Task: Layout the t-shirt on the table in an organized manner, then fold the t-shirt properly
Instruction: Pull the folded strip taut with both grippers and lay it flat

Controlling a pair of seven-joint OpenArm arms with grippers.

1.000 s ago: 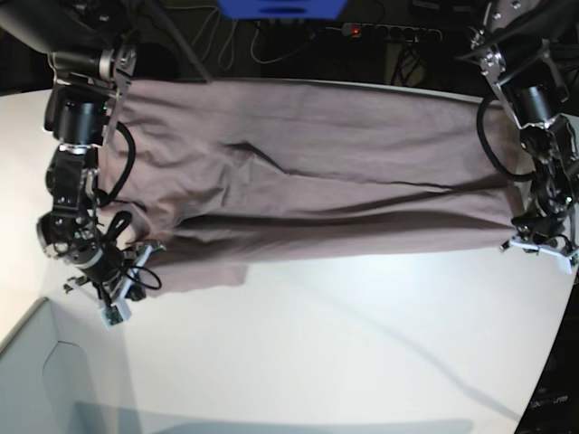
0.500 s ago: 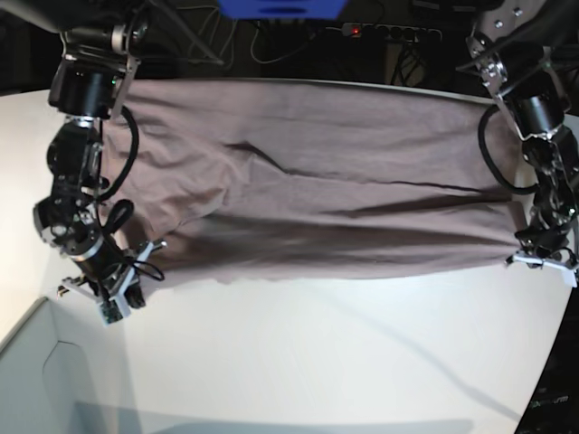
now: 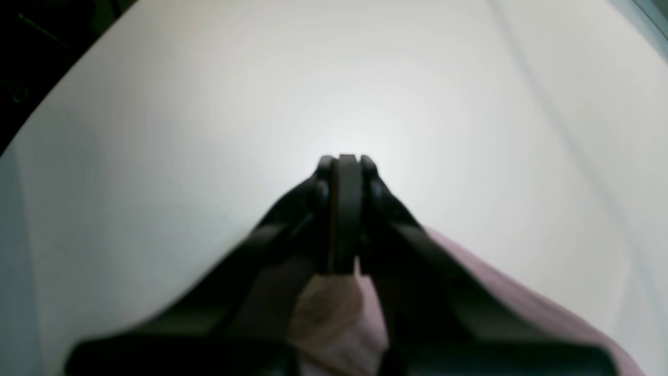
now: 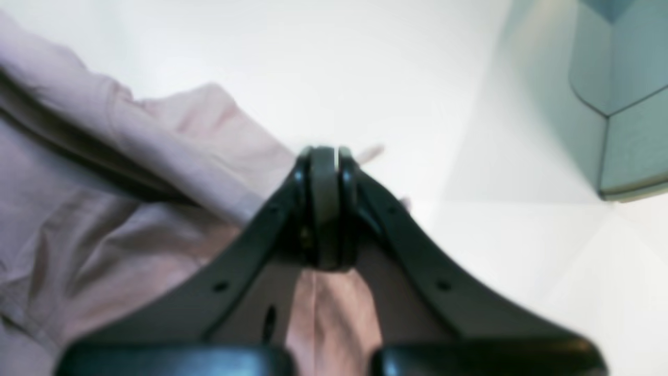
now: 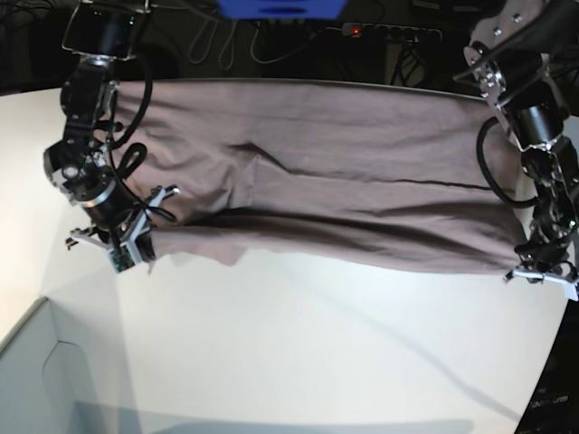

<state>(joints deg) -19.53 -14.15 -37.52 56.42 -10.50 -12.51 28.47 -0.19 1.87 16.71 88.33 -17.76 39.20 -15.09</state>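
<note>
The mauve t-shirt [image 5: 317, 172] is stretched sideways across the far half of the white table [image 5: 317, 362], with long creases through its middle. At the left of the base view my right gripper [image 5: 124, 253] is shut on the shirt's near left edge. At the right, my left gripper [image 5: 543, 274] is shut on the near right corner. The right wrist view has that gripper [image 4: 323, 156] closed, with t-shirt [image 4: 104, 209] cloth bunched behind and between its fingers. The left wrist view has its gripper [image 3: 344, 162] closed too, t-shirt [image 3: 334, 313] fabric pinched low between the fingers.
A pale grey box [image 5: 45, 380] sits at the near left corner, and the box [image 4: 621, 104] also shows in the right wrist view. Behind the table are a blue object [image 5: 280, 7], a power strip [image 5: 389, 33] and cables. The table's curved edge [image 5: 543, 380] drops off at the right.
My right gripper has moved back and upward, pulling the sagging left flap up so the near edge runs straighter. My left gripper has shifted slightly nearer. Both stay shut.
</note>
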